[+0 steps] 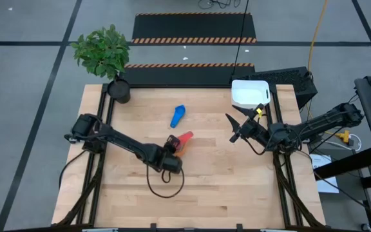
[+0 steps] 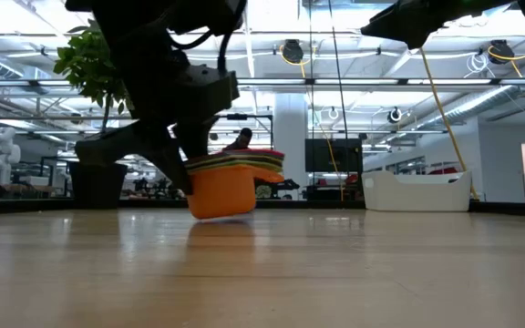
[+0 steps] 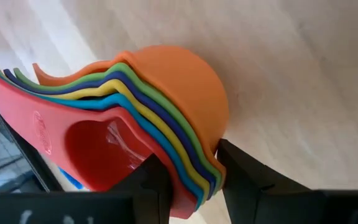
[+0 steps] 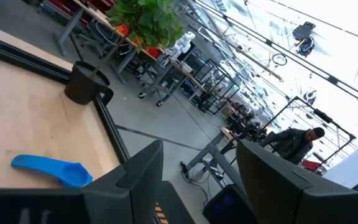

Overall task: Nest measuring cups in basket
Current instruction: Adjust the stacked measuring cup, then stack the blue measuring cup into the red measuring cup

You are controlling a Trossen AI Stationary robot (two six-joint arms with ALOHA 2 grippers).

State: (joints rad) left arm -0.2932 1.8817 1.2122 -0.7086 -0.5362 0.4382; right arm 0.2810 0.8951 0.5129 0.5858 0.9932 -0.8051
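Note:
A nested stack of measuring cups (image 2: 231, 182), orange outermost and red innermost (image 3: 98, 155), is near the table's middle, with my left gripper (image 3: 188, 165) shut on it. The stacked handles (image 1: 185, 136) point toward the far right. A lone blue cup (image 1: 178, 116) lies flat on the wood farther back. The white basket (image 1: 250, 93) stands at the far right corner. My right gripper (image 1: 237, 125) hovers open above the table's right part, with nothing between its fingers. My left gripper pinches the stack's nested walls (image 3: 204, 177) on the side away from the handles. One finger (image 3: 151, 183) is inside the red cup and one finger (image 3: 247, 177) is outside the orange bowl. The fingers slant down from the table's left. The stack sits bowl-down, its bottom (image 2: 219, 215) at the tabletop; whether it touches, I cannot tell.
A dark pot (image 1: 119, 90) with a green plant stands at the far left corner. Bare wood lies between the stack and the basket. A loop of black cable (image 1: 166, 183) hangs below my left arm. In the right wrist view a person (image 4: 294, 143) is in the room beyond.

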